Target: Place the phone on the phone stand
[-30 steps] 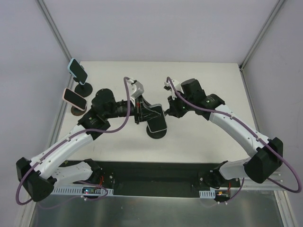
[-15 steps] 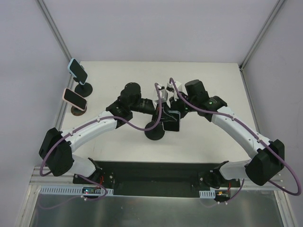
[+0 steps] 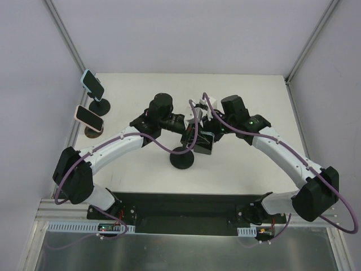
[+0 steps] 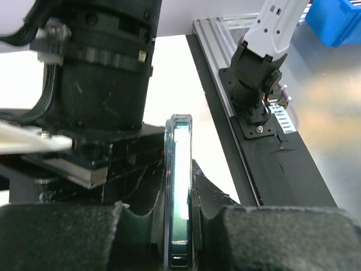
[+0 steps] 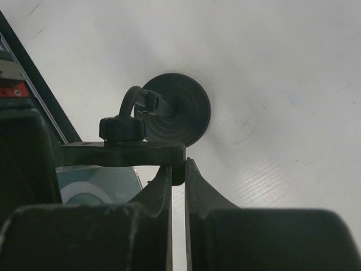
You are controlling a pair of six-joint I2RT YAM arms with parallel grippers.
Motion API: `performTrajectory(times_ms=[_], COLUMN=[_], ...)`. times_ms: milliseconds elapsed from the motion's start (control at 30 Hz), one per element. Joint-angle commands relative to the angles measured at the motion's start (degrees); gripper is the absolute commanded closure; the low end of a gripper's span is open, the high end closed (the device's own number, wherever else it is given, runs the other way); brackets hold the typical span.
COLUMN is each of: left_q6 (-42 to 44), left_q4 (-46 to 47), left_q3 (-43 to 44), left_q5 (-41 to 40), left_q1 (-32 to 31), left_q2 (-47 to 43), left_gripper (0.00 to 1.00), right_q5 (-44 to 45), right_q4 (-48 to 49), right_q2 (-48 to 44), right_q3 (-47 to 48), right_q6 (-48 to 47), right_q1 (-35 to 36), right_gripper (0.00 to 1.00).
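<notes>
Two grippers meet near the middle of the white table (image 3: 248, 96). The left gripper (image 4: 178, 217) is clamped on the phone (image 4: 179, 164), which stands edge-on between its pads. The right gripper (image 5: 179, 178) is almost fully closed, its tips pinching the end of the black cradle plate of the phone stand (image 5: 127, 151). In the right wrist view, the phone's teal body shows just below that plate. From above, the stand's round base (image 3: 182, 159) sits on the table at about 7 o'clock from the phone. Near the table's 9 o'clock edge, a teal-cased phone (image 3: 93, 83) and a pink-cased phone (image 3: 88, 116) rest on their own stands.
</notes>
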Motion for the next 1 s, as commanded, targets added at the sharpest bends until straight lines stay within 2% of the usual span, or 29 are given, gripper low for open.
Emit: performTrajectory(times_ms=[0, 167, 300, 400, 433, 500, 533, 567, 600, 633, 667, 700, 733, 767, 833, 900, 967], left_q6=[7.1, 10.0, 9.5, 1.7, -0.5, -6.3, -8.6, -10.8, -13.2, -13.9, -14.1, -14.8, -15.3, -16.4, -15.4, -14.7, -16.2], left_q4=[-6.2, -10.9, -19.4, -20.7, -21.1, -22.5, -24.3, -25.2, -26.0, -27.0, -27.3, -27.4, -27.3, -26.4, -20.7, -16.3, -16.3], left_q3=[4.2, 4.0, 4.7, 0.1, -1.0, -2.3, -2.5, -2.5, -2.3, -1.6, -1.4, -1.2, -0.8, -0.9, -3.5, -4.1, -3.1], left_q5=[3.1, 2.0, -5.2, -28.1, -44.4, -59.5, -73.5, -77.2, -80.1, -88.0, -91.3, -94.5, -96.0, -100.2, -100.8, -95.7, -92.6], left_q1=[1.4, 2.4, 2.4, 1.1, 0.6, -0.5, -0.6, -0.9, -1.4, -2.2, -3.0, -4.1, -4.1, -4.1, -3.4, -2.7, -2.0], left_q2=[-0.4, -1.3, -3.0, -7.5, -9.5, -10.9, -11.9, -12.1, -12.0, -11.1, -10.4, -9.5, -7.7, -6.9, -4.9, -4.1, -2.8], left_gripper=[1.0, 1.0, 1.0, 1.0, 1.0, 1.0, 1.0, 1.0, 1.0, 1.0, 1.0, 1.0, 1.0, 1.0, 1.0, 1.0, 1.0], right_q5=[-3.7, -3.1, 2.0, 7.5, 8.8, 18.3, 22.7, 32.1, 37.0, 42.4, 53.2, 58.6, 66.5, 69.8, 74.9, 75.4, 75.5], right_q4=[2.4, 2.4, 2.8, 8.3, 10.0, 12.9, 13.3, 13.8, 15.4, 16.2, 17.1, 18.8, 18.5, 18.1, 18.1, 17.2, 16.5], right_q2=[-2.5, -2.5, -2.6, -4.6, -5.3, -7.2, -7.7, -8.3, -9.2, -9.8, -10.5, -11.6, -11.6, -11.4, -11.2, -9.9, -9.4], right_q3=[0.9, 1.2, 1.6, -0.7, -1.8, -4.8, -5.6, -6.9, -7.6, -8.4, -9.2, -10.8, -10.8, -10.6, -9.9, -8.9, -7.5], right_q6=[-0.2, -0.2, 2.3, 8.4, 10.0, 14.9, 16.8, 18.7, 19.7, 20.8, 21.7, 27.7, 29.9, 32.0, 33.5, 33.7, 35.0], right_q1=[-0.4, -0.7, -0.8, -0.5, -0.1, 2.0, 3.0, 6.2, 8.6, 11.4, 17.2, 20.2, 22.7, 27.2, 30.6, 32.4, 33.6], right_gripper=[0.99, 0.99, 0.99, 0.99, 0.99, 0.99, 0.99, 1.0, 1.0, 1.0, 1.0, 1.0, 1.0, 1.0, 1.0, 1.0, 1.0])
